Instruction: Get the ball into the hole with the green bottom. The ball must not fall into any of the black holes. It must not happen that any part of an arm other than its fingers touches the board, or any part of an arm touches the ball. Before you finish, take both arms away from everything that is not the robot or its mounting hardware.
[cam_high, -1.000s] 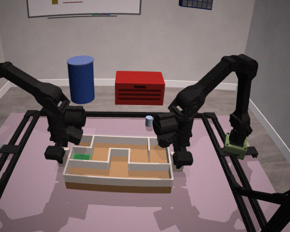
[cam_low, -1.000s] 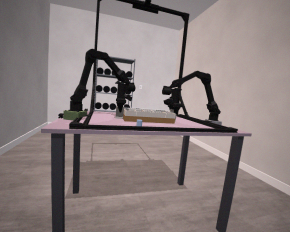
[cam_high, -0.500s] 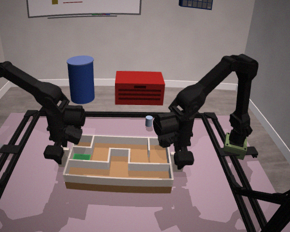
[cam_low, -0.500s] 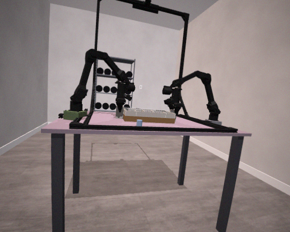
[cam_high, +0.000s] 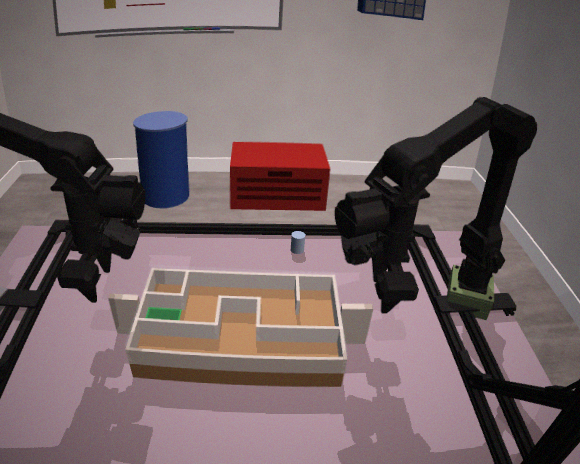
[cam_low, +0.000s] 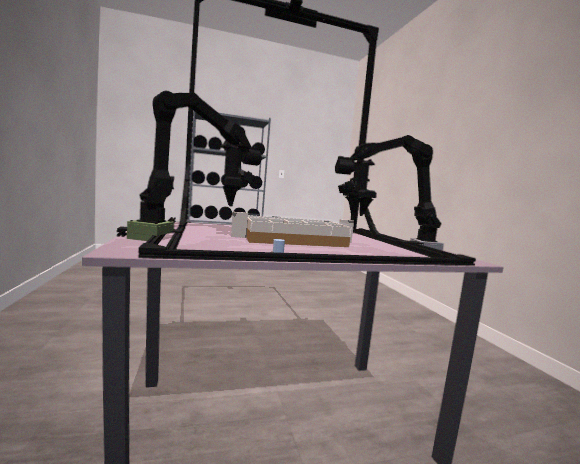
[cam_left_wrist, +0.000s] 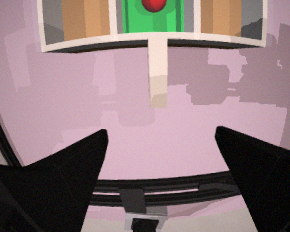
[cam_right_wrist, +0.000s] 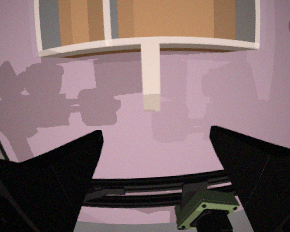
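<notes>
The maze board (cam_high: 237, 322) with white walls and a wooden floor rests on the pink table. The red ball lies in the green-bottomed hole (cam_left_wrist: 153, 6), seen in the left wrist view; in the top view only the green hole (cam_high: 163, 313) shows. My left gripper (cam_high: 80, 280) is open and empty, raised off the board's left handle tab (cam_high: 122, 311). My right gripper (cam_high: 397, 292) is open and empty, raised off the right handle tab (cam_high: 356, 321). The tabs show in the wrist views (cam_left_wrist: 159, 71) (cam_right_wrist: 150, 74), apart from the fingers.
A small light-blue cylinder (cam_high: 298, 242) stands on the table behind the board. A black frame rail (cam_high: 240, 229) runs around the table. The right arm's green base mount (cam_high: 471, 296) sits at the right edge. A blue barrel (cam_high: 161, 159) and red toolbox (cam_high: 279, 176) stand on the floor beyond.
</notes>
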